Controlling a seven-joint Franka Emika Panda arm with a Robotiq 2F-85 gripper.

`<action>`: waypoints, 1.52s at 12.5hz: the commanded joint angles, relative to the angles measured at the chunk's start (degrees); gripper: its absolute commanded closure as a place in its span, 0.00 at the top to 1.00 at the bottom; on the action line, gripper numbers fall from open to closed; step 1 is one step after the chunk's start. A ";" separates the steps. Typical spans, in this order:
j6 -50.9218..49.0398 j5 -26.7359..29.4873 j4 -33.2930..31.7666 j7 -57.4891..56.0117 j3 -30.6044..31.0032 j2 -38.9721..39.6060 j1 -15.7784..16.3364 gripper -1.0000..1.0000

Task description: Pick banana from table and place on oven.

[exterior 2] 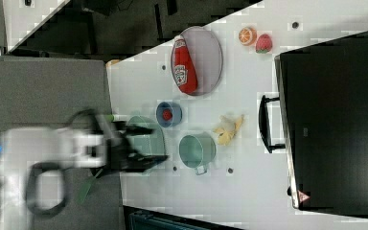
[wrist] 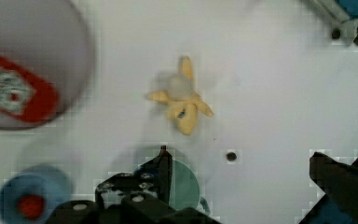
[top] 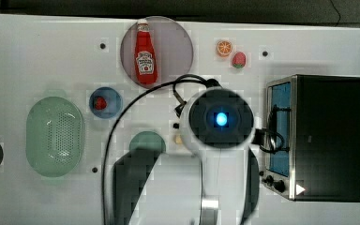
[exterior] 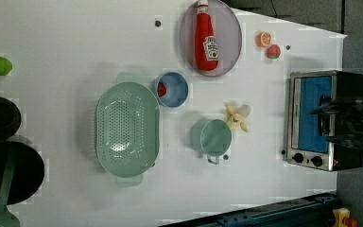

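Left view showed the banana [exterior: 238, 117] lying flat on the table [exterior: 66, 42], peel flaps spread, between the green cup [exterior: 214, 137] and the oven [exterior: 325, 120]. Banana sat just beside the cup's rim, not touching it, and apart from the oven's glass door. Nothing rested on the oven's black top in the right view [exterior 2: 335, 124].

Gripper [wrist: 242, 163] hung above the table in the wrist view, fingers spread wide with nothing between them; one dark finger [wrist: 161, 170] overlapped the green cup [wrist: 182, 182], the other sat toward the oven side. Banana [wrist: 182, 99] lay apart from both fingers, not gripped. A small dark hole in the table [wrist: 231, 156] sat near the banana.

Top view had the arm's white wrist [top: 220, 122] over the spot beside the oven [top: 326, 136], covering most of the banana; only a pale bit [top: 178, 139] peeked out next to the cup [top: 147, 143].

Other stuff relative to the oven, left view: ketchup bottle [exterior: 207, 40] on a grey plate [exterior: 231, 35] farther off, orange slice [exterior: 263, 39] and strawberry [exterior: 273, 51] near the oven's far corner, blue bowl [exterior: 175, 90] and green colander [exterior: 127, 128] beyond the cup.
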 commanded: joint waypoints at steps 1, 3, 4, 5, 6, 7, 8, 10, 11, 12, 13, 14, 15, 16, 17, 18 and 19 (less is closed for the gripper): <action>5.51 -0.13 -1.26 0.85 0.82 4.30 -0.04 1.00; 11.70 -0.12 -3.07 0.85 0.79 8.63 -0.04 1.00; 15.25 -0.12 -4.17 0.85 0.73 10.61 -0.05 1.00; 19.07 -0.12 -5.42 0.85 0.69 12.38 -0.06 1.00; 22.83 -0.12 -6.78 0.85 0.69 13.88 -0.06 1.00; 26.43 -0.11 -8.26 0.85 0.69 15.10 -0.06 1.00; 29.51 -0.10 -9.84 0.85 0.69 16.07 -0.06 1.00; 34.03 -0.07 -12.79 0.85 0.67 17.71 -0.07 1.00; 36.08 -0.07 -13.91 0.85 0.64 18.56 -0.08 1.00; 37.68 -0.06 -14.90 0.85 0.63 19.55 -0.09 1.00; 39.07 -0.04 -15.68 0.85 0.64 20.70 -0.09 1.00; 40.79 -0.04 -16.10 0.85 0.64 21.94 -0.09 1.00; 42.77 -0.04 -16.16 0.85 0.64 23.21 -0.09 1.00; 44.49 -0.04 -16.17 0.85 0.65 24.46 -0.09 1.00; 45.55 -0.04 -16.26 0.85 0.73 25.51 -0.09 1.00; 46.49 -0.04 -16.24 0.85 0.77 26.30 -0.09 1.00; 47.70 -0.04 -16.21 0.85 0.83 26.73 -0.08 0.96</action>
